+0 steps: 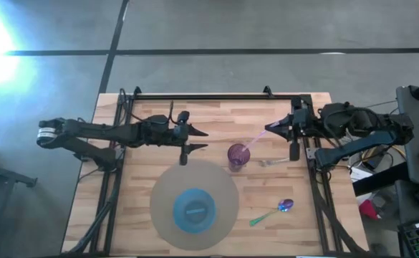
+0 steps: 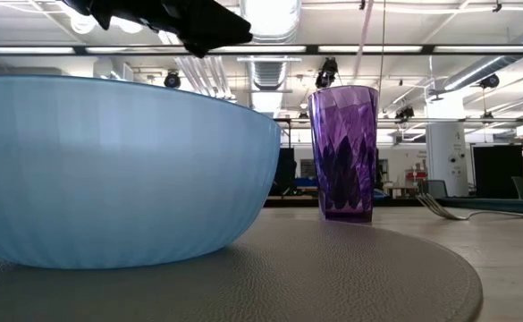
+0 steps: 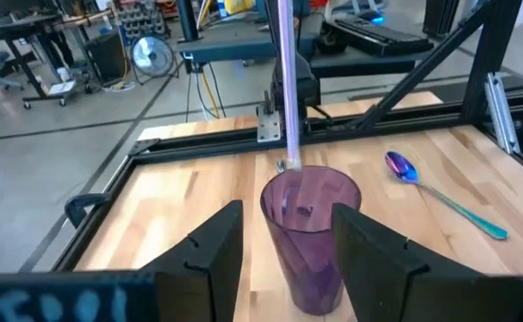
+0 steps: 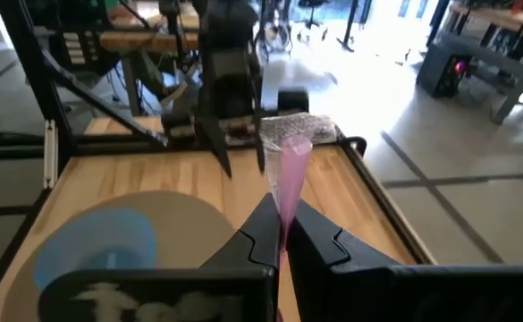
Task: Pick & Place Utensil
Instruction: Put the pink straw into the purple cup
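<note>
Butcher-block table (image 1: 152, 115) under grey mat (image 1: 162, 190), polished concrete floor (image 1: 266, 25) around.

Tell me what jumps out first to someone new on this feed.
The purple cup near the table's middle, with a pink utensil slanting into it, its upper end pinched in the right gripper. Next, the blue bowl on the round grey mat at the near edge.

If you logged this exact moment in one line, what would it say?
right claw: shut on pink utensil, tip in purple cup | left claw: open beside cup | spoon, fork: on table
</note>
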You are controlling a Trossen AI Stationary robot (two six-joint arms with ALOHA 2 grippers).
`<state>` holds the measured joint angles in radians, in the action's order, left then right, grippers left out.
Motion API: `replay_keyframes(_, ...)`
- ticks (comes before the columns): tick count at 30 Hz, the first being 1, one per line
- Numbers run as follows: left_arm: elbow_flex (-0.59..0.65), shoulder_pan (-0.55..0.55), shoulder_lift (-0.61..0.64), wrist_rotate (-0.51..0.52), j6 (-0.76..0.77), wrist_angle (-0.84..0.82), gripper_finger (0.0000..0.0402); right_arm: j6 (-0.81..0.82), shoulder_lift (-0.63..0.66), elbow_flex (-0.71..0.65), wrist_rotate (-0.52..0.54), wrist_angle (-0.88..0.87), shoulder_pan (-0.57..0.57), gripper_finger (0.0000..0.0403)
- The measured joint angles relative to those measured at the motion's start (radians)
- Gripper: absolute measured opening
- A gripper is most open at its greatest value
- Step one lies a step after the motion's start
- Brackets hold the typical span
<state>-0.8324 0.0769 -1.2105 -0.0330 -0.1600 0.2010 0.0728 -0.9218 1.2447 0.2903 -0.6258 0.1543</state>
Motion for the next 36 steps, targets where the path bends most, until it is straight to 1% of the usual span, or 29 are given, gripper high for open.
replay_keyframes(5, 0.002, 0.000, 0.048, 0.000, -0.001, -0.057, 0.0165, 0.058, -0.003, -0.059, 0.000, 0.037, 0.000, 0.0008)
replay_keyframes(11, 0.002, 0.000, 0.091, 0.001, -0.001, -0.083, 0.0165, 0.110, -0.008, -0.143, -0.002, 0.101, -0.011, 0.0008)
replay_keyframes(15, 0.002, 0.000, 0.112, 0.001, -0.001, -0.100, 0.0165, 0.177, -0.002, -0.217, 0.025, 0.165, -0.022, 0.0008)
replay_keyframes(21, 0.002, 0.000, 0.127, 0.001, 0.001, -0.140, 0.0165, 0.243, 0.006, -0.311, 0.028, 0.262, -0.046, 0.0008)
replay_keyframes(24, 0.002, 0.000, 0.128, 0.001, 0.001, -0.145, 0.0165, 0.281, 0.004, -0.355, 0.046, 0.301, -0.053, 0.0008)
replay_keyframes(29, 0.002, 0.000, 0.128, 0.001, 0.002, -0.156, 0.0165, 0.327, 0.005, -0.398, 0.050, 0.322, -0.055, 0.0008)
replay_keyframes(36, 0.002, 0.000, 0.128, 0.001, 0.002, -0.159, 0.0165, 0.390, 0.003, -0.422, 0.053, 0.322, -0.056, 0.0008)
